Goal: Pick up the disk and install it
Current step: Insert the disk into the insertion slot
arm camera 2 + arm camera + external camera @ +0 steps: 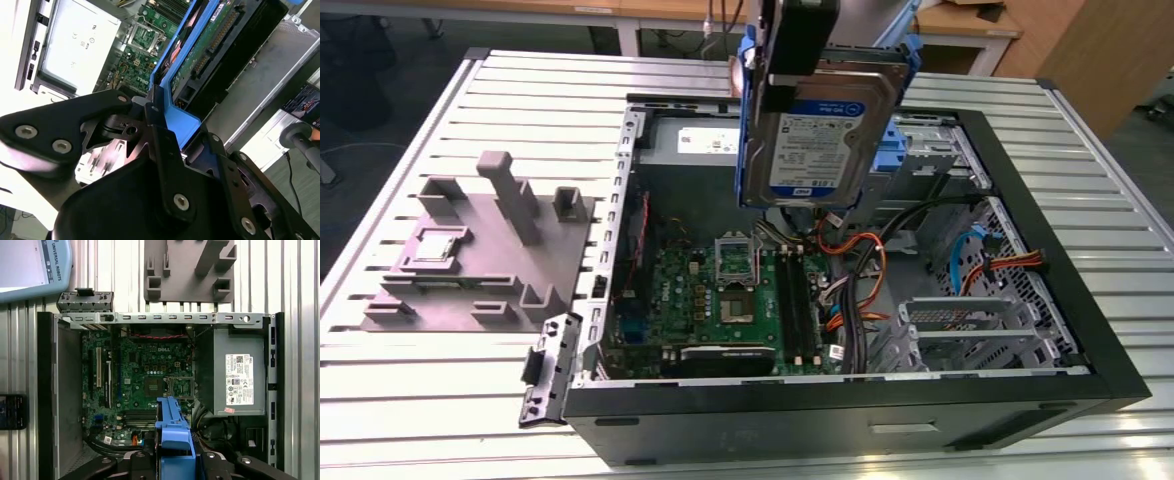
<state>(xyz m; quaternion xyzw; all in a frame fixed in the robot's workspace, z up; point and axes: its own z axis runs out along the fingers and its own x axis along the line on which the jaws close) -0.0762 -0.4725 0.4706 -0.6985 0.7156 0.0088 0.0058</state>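
Note:
The disk [821, 130], a silver hard drive with a white and blue label and blue side rails, hangs upright above the open computer case [854, 420]. My gripper [798, 55] is shut on its top edge. The drive's lower end hovers over the cables and motherboard [720, 300], clear of them. In the second wrist view the fingers [152, 117] clamp the blue rail, and the disk's green circuit board [205, 47] faces the camera. In the first wrist view the blue rail [172, 425] sticks out over the motherboard [145, 375].
Inside the case are the grey power-supply box [700, 145] [237, 372], a metal drive cage [981, 325] and orange and black cables [861, 270]. A grey plastic fixture [480, 250] [190, 270] stands on the slatted table beside the case. A black bracket [550, 365] leans at the case's corner.

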